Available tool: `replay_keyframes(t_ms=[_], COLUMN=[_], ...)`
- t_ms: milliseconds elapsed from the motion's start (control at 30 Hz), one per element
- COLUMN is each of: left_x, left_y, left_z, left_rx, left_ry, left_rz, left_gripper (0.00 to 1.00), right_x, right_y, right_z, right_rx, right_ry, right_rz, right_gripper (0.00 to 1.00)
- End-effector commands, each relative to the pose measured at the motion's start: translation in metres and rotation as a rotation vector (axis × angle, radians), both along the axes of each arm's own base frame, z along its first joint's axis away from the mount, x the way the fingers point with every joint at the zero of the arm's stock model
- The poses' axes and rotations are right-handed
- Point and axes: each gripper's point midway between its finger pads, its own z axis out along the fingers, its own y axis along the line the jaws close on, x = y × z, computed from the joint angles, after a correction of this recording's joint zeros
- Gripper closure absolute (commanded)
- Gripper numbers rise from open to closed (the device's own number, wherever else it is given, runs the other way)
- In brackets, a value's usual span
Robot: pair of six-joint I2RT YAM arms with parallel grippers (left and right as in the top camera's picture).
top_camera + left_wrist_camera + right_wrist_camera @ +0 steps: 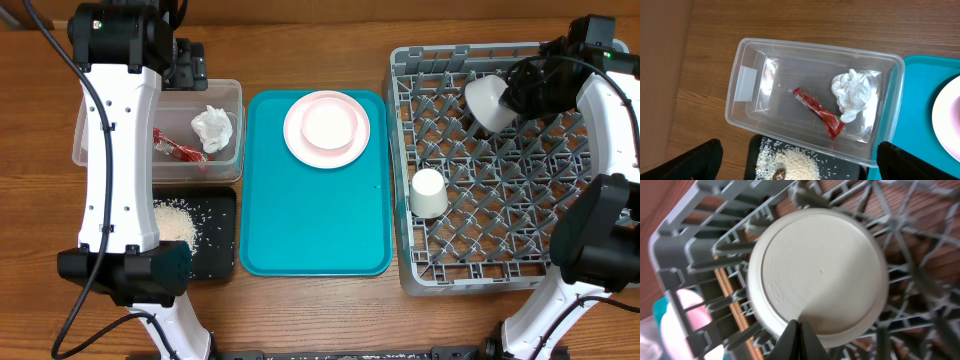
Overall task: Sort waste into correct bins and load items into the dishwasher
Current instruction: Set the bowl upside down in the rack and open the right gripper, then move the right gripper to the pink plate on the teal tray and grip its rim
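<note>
My right gripper (512,100) is shut on the rim of a whitish bowl (487,102), held tilted over the back of the grey dish rack (420,55); the right wrist view shows the bowl's underside (820,275) above my fingers (797,330). A cream cup (428,193) lies in the rack. A pink plate (327,150) with a second bowl (330,122) sits on the teal tray. My left gripper (799,160) is open and empty above the clear tub (815,47), which holds the napkin (855,92) and the red wrapper (817,111). Rice (795,162) lies in the black tray (754,150).
The teal serving tray (310,230) lies between the bins and the rack. The clear tub (235,95) stands behind the black tray (218,240) at the left. Both arm bases stand at the table's front edge.
</note>
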Motion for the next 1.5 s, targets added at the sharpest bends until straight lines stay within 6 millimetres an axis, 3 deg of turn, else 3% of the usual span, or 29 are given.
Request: replay_keyframes(t_ms=[0, 267, 400, 500, 767, 933, 1033, 1200, 1467], left_x=[-0.001, -0.001, -0.001, -0.001, -0.001, -0.001, -0.001, -0.001, -0.001], left_y=[0.001, 0.001, 0.001, 0.001, 0.001, 0.001, 0.001, 0.001, 0.001], left_z=[0.013, 0.013, 0.013, 0.013, 0.013, 0.013, 0.013, 0.013, 0.013], left_rx=[0.005, 0.005, 0.005, 0.005, 0.005, 0.005, 0.005, 0.005, 0.005], left_ry=[-0.035, -0.035, -0.035, -0.035, -0.035, -0.035, -0.035, -0.035, -0.035], left_rz=[-0.011, -0.011, -0.011, -0.011, -0.011, -0.011, -0.011, -0.011, -0.011], left_gripper=[0.00, 0.00, 0.00, 0.00, 0.00, 0.00, 0.00, 0.00, 0.00], right_x=[0.002, 0.001, -0.008, -0.014, -0.023, -0.050, -0.061, -0.064, -0.048], right_y=[0.023, 0.038, 0.068, 0.105, 0.218, 0.302, 0.337, 0.367, 0.373], right_z=[0.015, 0.066, 0.094, 0.106, 0.100, 0.097, 0.092, 0.078, 0.035], right_rx=[0.122, 0.120, 0.088, 0.075, -0.117, -0.241, -0.255, -0.297, -0.370], right_ry=[-0.042, -0.151, -0.211, -0.233, -0.297, -0.372, -0.418, -0.456, -0.417], right_rz=[0.049, 0.093, 0.178, 0.257, 0.472, 0.618, 0.674, 0.700, 0.690], right_gripper=[0.96, 0.96, 0.95, 0.91, 0.80, 0.73, 0.66, 0.59, 0.50])
